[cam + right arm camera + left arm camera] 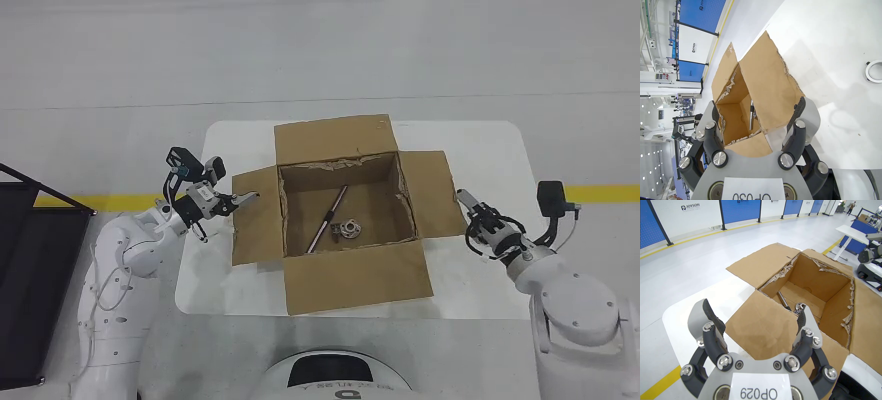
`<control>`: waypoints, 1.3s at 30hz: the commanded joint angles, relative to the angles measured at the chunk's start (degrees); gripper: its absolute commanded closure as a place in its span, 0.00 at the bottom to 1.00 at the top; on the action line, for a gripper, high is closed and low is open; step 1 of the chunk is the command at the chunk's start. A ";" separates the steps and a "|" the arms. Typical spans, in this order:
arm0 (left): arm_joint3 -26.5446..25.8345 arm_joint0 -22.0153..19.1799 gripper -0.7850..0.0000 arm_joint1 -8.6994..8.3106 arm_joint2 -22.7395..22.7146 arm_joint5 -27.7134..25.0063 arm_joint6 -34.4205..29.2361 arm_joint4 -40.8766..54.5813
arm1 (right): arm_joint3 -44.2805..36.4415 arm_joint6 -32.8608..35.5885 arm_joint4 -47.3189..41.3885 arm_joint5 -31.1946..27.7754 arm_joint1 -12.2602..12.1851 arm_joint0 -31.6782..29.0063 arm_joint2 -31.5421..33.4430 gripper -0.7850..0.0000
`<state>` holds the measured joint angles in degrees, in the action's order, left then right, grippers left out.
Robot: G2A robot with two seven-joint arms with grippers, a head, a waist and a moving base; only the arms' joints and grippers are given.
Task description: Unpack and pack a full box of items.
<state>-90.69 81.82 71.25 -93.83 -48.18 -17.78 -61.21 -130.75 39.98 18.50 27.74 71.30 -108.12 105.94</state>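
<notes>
The left gripper (243, 199) (755, 306) hovers over the cardboard box's (345, 275) left flap, fingers spread wide and empty. Inside and below, to its right, a slim metal rod (330, 215) (783, 301) lies flat on the box floor. Its long axis runs diagonally, one end toward the far wall and the other toward the near left corner. Just beside the rod's near half sits a small round metal fitting (347, 229) (798, 308). The right gripper (470, 208) (758, 106) hangs past the right flap, also spread and empty. The left arm seems nearer the rod, and closing across its slim width would suit best.
</notes>
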 commanded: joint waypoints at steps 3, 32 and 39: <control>0.00 0.00 0.00 0.00 0.00 0.00 0.00 0.00 | 0.21 4.14 -10.95 -10.51 0.06 0.41 1.45 0.00; 0.00 0.00 0.00 0.00 0.00 0.00 0.00 0.00 | 35.72 36.69 38.22 -0.12 1.88 49.37 -55.34 0.45; 0.00 0.00 0.00 0.00 0.00 0.00 0.00 0.00 | 43.57 35.10 37.91 1.47 4.18 52.74 -58.82 0.51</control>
<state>-90.69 81.82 71.25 -93.83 -48.18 -17.78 -61.21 -88.09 75.29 56.44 28.99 75.21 -55.68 47.53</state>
